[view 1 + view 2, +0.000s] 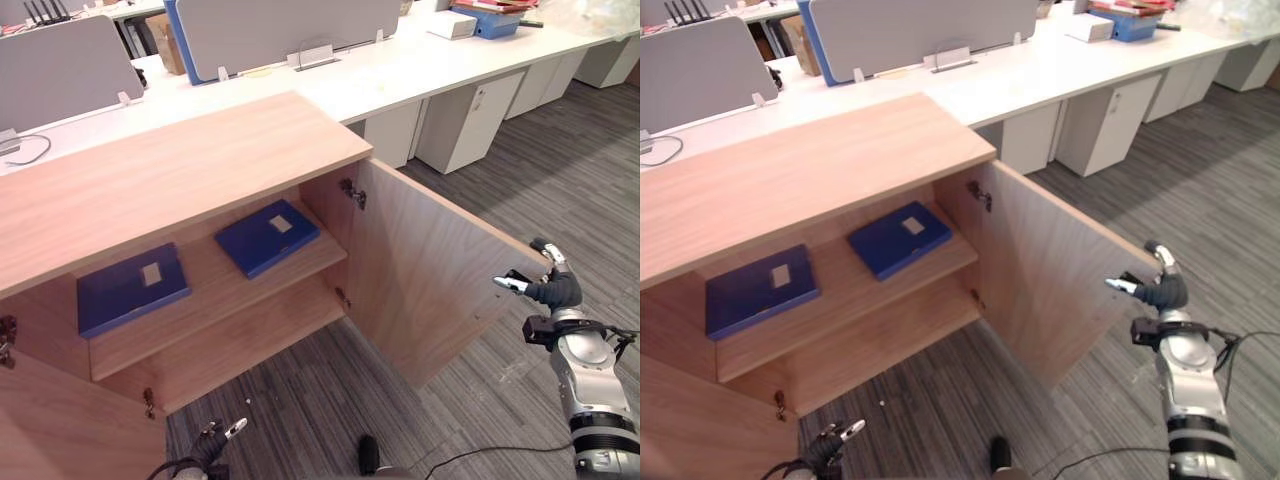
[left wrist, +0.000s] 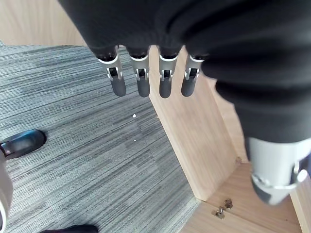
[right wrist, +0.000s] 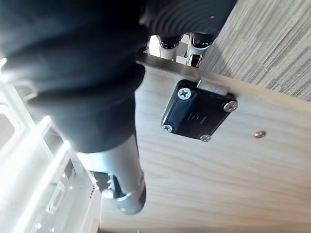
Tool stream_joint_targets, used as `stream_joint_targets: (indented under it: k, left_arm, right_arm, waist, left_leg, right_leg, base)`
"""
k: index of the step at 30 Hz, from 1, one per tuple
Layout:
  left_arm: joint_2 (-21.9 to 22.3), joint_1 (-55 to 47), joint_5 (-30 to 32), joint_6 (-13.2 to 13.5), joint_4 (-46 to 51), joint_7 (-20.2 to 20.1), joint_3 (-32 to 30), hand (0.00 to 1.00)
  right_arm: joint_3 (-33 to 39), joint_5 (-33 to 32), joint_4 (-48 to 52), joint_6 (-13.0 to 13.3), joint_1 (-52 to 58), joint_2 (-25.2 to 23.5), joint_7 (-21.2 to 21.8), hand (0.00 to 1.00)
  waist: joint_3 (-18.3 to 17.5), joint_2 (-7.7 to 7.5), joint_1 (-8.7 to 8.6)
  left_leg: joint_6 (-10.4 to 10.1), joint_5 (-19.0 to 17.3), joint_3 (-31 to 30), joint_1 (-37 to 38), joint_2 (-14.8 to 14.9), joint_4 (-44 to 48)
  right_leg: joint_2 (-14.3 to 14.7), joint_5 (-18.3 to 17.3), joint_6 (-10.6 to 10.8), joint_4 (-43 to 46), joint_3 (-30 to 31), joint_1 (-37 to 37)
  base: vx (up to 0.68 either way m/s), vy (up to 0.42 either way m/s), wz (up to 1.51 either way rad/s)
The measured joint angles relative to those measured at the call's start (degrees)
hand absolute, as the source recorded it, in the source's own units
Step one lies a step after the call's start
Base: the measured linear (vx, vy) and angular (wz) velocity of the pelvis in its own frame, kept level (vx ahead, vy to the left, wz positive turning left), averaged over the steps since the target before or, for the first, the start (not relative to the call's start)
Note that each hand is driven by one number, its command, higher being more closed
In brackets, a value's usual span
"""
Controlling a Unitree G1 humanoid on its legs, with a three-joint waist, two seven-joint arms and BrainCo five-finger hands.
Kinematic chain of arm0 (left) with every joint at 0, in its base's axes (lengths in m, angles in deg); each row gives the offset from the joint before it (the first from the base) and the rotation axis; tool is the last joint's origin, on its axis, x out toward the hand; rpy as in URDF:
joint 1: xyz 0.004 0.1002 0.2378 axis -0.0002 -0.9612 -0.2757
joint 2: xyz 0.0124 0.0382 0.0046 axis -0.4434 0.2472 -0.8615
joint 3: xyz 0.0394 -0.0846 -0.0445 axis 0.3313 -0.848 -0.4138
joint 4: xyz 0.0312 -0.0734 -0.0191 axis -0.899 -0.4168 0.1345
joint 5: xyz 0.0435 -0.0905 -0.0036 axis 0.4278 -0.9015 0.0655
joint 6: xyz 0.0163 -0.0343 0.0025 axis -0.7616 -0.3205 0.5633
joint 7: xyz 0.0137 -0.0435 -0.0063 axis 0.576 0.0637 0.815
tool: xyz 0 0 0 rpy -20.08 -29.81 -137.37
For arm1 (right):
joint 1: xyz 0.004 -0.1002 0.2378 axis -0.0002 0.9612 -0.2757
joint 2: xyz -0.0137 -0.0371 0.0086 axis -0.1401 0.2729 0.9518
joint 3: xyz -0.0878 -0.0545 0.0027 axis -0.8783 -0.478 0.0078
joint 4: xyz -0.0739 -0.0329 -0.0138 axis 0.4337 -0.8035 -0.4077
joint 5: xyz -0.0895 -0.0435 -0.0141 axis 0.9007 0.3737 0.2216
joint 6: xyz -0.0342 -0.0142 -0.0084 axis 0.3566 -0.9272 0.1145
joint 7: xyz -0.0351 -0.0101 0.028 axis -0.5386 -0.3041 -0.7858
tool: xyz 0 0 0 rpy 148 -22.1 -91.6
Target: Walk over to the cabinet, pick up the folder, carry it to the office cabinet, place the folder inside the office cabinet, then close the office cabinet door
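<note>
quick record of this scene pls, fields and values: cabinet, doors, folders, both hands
cabinet: wooden, open
right door: swung wide open
left door: open
left folder: blue, flat on upper shelf
right folder: blue, flat on the same shelf, apart
right hand: at right door's outer edge
left hand: low near left door, fingers straight, holding nothing

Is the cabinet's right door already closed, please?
No, the right door stands swung wide open, with the right robot hand at its outer edge.
</note>
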Motion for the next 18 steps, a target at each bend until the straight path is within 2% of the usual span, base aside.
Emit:
stream_joint_targets:
  k: [4, 7, 9, 11, 12, 13, 14, 16, 18]
  left_arm:
    - [-1.3, 0.7, 0.4, 0.0, 0.0, -0.3, 1.1, 0.00]
    - [-1.8, 0.9, 2.5, 0.0, -0.1, -0.4, 1.0, 0.00]
    - [-1.8, 1.1, 3.8, 0.0, -0.8, -0.6, 0.9, 0.00]
    - [-1.8, 1.7, 4.9, 0.0, -2.1, -1.2, 0.8, 0.00]
    - [-1.7, 1.8, 6.0, 0.0, -2.5, -1.6, 0.8, 0.00]
    - [-1.7, 1.9, 6.4, 0.0, -2.8, -1.7, 0.8, 0.00]
    - [-1.5, 2.6, 6.7, 0.0, -3.4, -1.8, 0.8, 0.00]
    - [-0.9, 3.6, 6.9, 0.0, -3.6, -1.8, 0.8, 0.00]
    - [-0.7, 4.5, 7.1, 0.1, -4.4, -1.8, 0.8, 0.00]
  right_arm:
    - [-4.4, 5.6, -0.5, -0.2, 0.2, 2.5, 1.9, 0.00]
    - [-10.1, 9.2, 6.0, -0.7, 3.8, 6.8, 3.4, 0.00]
    - [-14.8, 9.9, 13.4, -0.8, 6.3, 10.6, 7.2, 0.00]
    - [-21.0, 9.7, 22.2, -0.9, 8.7, 13.2, 12.5, 0.00]
    - [-27.1, 7.9, 27.3, -0.9, 9.1, 13.8, 17.1, 0.00]
    - [-30.3, 7.6, 29.2, -0.9, 9.1, 13.8, 19.3, 0.00]
    - [-35.8, 5.4, 32.3, -0.9, 8.7, 12.0, 20.8, 0.00]
    - [-39.7, 3.4, 32.8, -1.8, 5.5, 7.2, 20.9, 0.00]
    - [-48.7, 1.1, 35.5, -1.8, 1.8, 8.3, 28.4, 0.00]
  waist:
    - [-1.2, -0.85, -0.22]
    - [-1.5, -1.55, -0.32]
    - [-1.6, -1.64, -0.38]
    - [-1.9, -1.83, -0.14]
    - [-2.0, -1.93, 0.29]
    - [-2.2, -1.95, 0.46]
    - [-2.3, -1.88, 1.29]
    - [-2.1, -1.75, 2.84]
    - [-2.0, -1.93, 5.28]
  left_leg:
    - [-0.2, 0.0, 0.3, 0.0, 0.5, 0.1]
    - [-0.4, -0.3, 1.0, 0.0, 1.3, 0.4]
    - [-0.6, -0.4, 1.3, -0.1, 1.8, 0.3]
    - [-0.8, -0.3, 1.3, -0.3, 2.3, 0.4]
    - [-0.7, -0.2, 1.2, -0.5, 2.7, 0.4]
    - [-0.7, -0.1, 1.1, -1.0, 2.8, 0.4]
    - [-0.7, 0.1, 1.0, -1.8, 3.0, 0.4]
    - [-0.6, 0.5, 0.9, -2.1, 3.0, 0.2]
    - [-0.7, 1.0, 0.3, -2.1, 3.1, 0.1]
  right_leg:
    - [0.7, 0.0, 0.0, 0.0, 0.0, -0.1]
    - [1.5, 0.0, -0.1, 0.0, 0.1, -0.4]
    - [2.1, 0.0, -0.2, 0.0, 0.3, -0.8]
    - [2.9, 0.4, -1.8, 0.0, 0.6, -1.1]
    - [3.5, 0.4, -2.3, 0.0, 1.0, -1.5]
    - [3.7, 0.5, -2.4, 0.0, 1.1, -2.0]
    - [3.9, 0.7, -2.7, 0.0, 1.1, -2.8]
    - [4.0, 1.0, -3.1, 0.3, 1.0, -3.2]
    - [4.1, 1.2, -3.6, 0.3, 0.5, -2.8]
  base:
    - [-0.03, -0.010, -0.08]
    - [-0.03, -0.020, -0.13]
    - [-0.02, -0.027, -0.17]
    - [-0.01, -0.050, -0.13]
    - [0.00, -0.051, -0.10]
    - [0.00, -0.052, -0.08]
    - [0.00, -0.051, 0.00]
    - [0.02, -0.039, 0.04]
    - [0.05, -0.004, 0.16]
